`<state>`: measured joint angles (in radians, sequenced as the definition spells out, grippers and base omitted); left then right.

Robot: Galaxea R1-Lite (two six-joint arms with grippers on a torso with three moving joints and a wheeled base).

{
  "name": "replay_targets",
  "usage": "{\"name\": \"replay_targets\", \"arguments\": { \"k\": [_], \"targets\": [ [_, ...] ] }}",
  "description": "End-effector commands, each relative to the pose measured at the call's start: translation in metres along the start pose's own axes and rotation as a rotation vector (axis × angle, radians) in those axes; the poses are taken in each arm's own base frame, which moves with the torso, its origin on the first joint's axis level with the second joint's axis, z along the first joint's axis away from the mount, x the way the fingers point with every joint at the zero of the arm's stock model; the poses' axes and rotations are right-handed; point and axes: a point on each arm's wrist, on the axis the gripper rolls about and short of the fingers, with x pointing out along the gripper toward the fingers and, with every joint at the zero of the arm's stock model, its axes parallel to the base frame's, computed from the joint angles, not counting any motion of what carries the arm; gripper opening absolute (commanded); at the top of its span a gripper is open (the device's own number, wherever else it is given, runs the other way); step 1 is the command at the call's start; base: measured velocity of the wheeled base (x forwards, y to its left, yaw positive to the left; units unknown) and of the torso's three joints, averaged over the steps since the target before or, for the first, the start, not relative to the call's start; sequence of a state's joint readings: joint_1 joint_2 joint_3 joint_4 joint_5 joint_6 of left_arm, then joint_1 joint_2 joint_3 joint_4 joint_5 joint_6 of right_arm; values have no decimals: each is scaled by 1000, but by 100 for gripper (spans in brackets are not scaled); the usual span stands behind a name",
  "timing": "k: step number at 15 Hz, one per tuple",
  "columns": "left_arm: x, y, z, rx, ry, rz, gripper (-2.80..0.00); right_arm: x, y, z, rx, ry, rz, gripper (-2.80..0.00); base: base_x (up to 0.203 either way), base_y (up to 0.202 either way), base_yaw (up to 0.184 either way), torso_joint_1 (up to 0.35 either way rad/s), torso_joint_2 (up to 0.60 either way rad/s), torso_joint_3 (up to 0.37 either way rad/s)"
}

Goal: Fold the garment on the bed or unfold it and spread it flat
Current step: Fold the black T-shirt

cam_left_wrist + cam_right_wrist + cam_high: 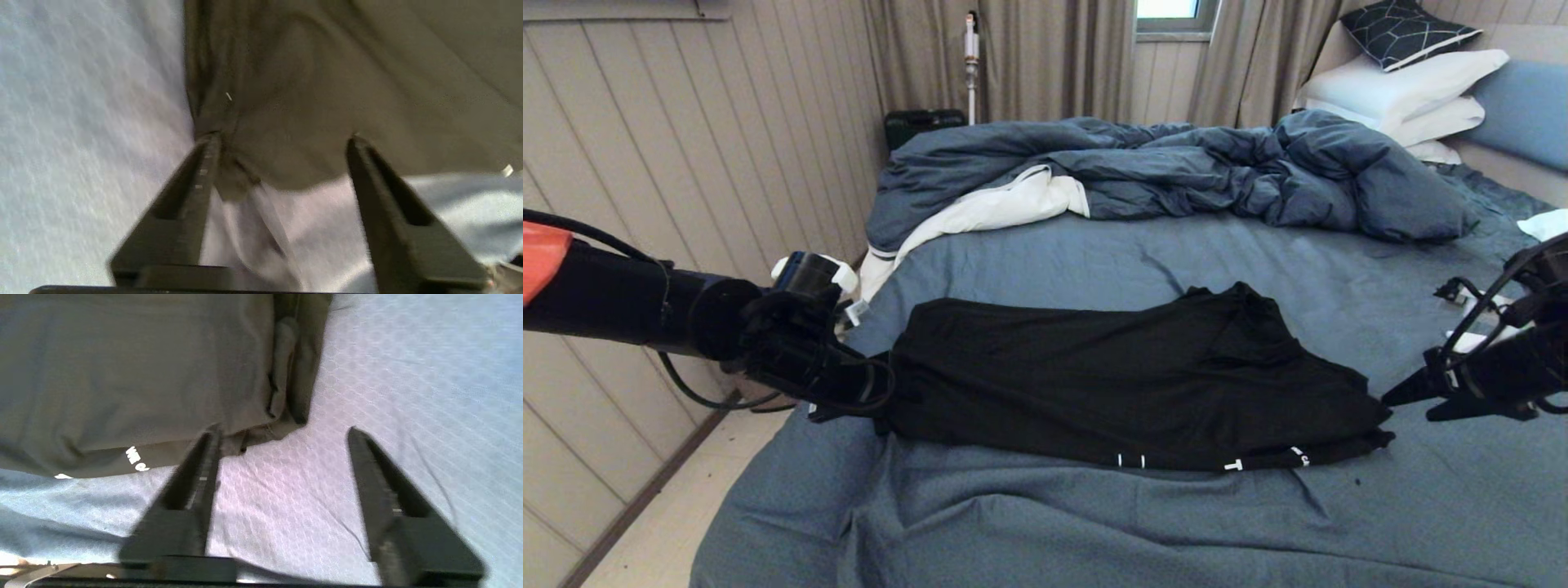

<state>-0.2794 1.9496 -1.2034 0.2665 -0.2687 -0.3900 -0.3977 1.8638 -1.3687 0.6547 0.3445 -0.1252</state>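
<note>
The near stretch of the bed is bare slate-blue sheet, creased toward the near left corner, and just beyond it the T-shirt lies across the middle of the mattress as a long black band running left to right. It looks folded over on itself lengthwise: the plain dark side is up, and only scraps of white lettering peek out along its near edge toward the right end. The left hand sits low at the shirt's left end; in its wrist view the fingers stand apart, with the shirt's edge lying between them and one tip right at a bunched corner of cloth, not yet closed on it. The right hand hovers just off the shirt's right end, its tips near the corner; in its wrist view the fingers are also spread, one tip beside the layered hem and bare sheet between them. Neither hand holds anything. Judging by this, one lengthwise fold seems done and the shirt is neat but long, so a crosswise fold or two would remain if folding is the aim; if spreading it flat is meant, nearly all the work is still ahead. At the far side lie the rumpled duvet, the stacked pillows and a dark patterned cushion.
</note>
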Motion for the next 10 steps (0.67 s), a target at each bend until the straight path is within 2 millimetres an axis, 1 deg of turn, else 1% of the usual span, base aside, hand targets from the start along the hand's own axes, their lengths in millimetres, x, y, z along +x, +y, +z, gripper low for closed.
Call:
{"name": "replay_targets", "arguments": {
  "k": [1,4,6,10],
  "targets": [
    [12,4,0,-12,24,10,0,13,-4,1,10,34,9,0,0,0,0,0,0,0],
    [21,5,3,-13,19,5,0,19,-6,3,16,42,13,0,0,0,0,0,0,0],
    [23,5,1,-14,29,1,0,21,-7,4,16,46,13,0,0,0,0,0,0,0],
    [23,-6,-6,12,45,-14,0,29,-10,5,23,64,13,0,0,0,0,0,0,0]
  ]
}}
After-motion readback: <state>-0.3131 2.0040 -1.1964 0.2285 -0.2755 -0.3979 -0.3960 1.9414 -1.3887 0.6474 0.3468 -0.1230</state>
